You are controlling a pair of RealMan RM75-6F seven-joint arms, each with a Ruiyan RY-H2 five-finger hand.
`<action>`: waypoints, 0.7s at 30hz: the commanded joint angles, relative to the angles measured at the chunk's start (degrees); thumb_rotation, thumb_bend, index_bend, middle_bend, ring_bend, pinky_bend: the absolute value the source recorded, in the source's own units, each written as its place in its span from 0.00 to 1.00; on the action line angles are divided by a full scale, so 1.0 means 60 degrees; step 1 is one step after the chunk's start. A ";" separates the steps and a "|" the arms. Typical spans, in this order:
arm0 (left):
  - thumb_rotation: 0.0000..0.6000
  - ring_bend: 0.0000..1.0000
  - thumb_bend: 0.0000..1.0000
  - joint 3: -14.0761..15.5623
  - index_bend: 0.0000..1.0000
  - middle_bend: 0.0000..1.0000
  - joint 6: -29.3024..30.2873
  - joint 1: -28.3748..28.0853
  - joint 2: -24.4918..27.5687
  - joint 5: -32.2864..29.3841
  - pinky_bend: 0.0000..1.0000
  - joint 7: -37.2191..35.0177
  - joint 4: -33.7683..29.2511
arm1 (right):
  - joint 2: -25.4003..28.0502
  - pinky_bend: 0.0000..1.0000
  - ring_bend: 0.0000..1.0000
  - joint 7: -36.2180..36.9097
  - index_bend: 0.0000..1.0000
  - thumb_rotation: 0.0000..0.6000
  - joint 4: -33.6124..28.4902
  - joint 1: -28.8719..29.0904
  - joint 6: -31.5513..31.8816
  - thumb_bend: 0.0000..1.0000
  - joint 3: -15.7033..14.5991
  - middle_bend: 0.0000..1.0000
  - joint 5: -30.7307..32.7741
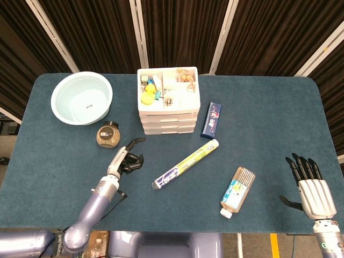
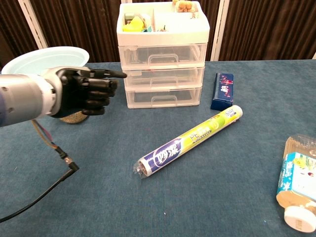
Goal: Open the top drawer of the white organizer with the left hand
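White organizer (image 1: 168, 102) at the back middle of the blue table (image 1: 269, 123), three clear drawers stacked under an open tray of small items; top drawer (image 2: 163, 55) flush with the two below, fully closed, handle untouched. Left hand (image 1: 127, 158) raised above the cloth in front of and to the left of the organizer, apart from it, holding nothing; in the chest view (image 2: 86, 91) most fingers curled into the palm with one finger (image 2: 114, 74) extended straight toward the drawers at roughly the height of the gap between the top and middle drawers. Right hand (image 1: 312, 188) raised at the near right edge of the table, fingers spread and level, empty. Pale blue bowl (image 1: 81, 98) at the back left; small round jar (image 1: 108, 135) with a dark lid just in front of it, near the left hand. Dark blue box (image 1: 212, 119) just right of the organizer. Yellow and blue roll (image 1: 186, 163) lying diagonally mid-table. Flat bottle (image 1: 237, 192) with a white cap lying on its side to the right of the roll.
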 commanded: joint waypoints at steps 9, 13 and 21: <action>1.00 0.94 0.65 -0.0433 0.13 1.00 0.0171 -0.0999 -0.1315 0.0459 0.96 -0.0094 0.1513 | 0.0114 0.00 0.00 0.0248 0.00 1.00 -0.0157 0.0009 -0.0073 0.07 -0.0027 0.00 0.0023; 1.00 0.94 0.65 -0.0571 0.13 1.00 0.0105 -0.1304 -0.1769 0.0522 0.96 -0.0164 0.2063 | 0.0144 0.00 0.00 0.0351 0.00 1.00 -0.0198 0.0010 -0.0087 0.07 -0.0032 0.00 0.0026; 1.00 0.94 0.65 -0.0605 0.13 1.00 0.0032 -0.1816 -0.2511 0.0732 0.96 -0.0075 0.3097 | 0.0232 0.00 0.00 0.0558 0.00 1.00 -0.0292 0.0008 -0.0091 0.07 -0.0063 0.00 -0.0032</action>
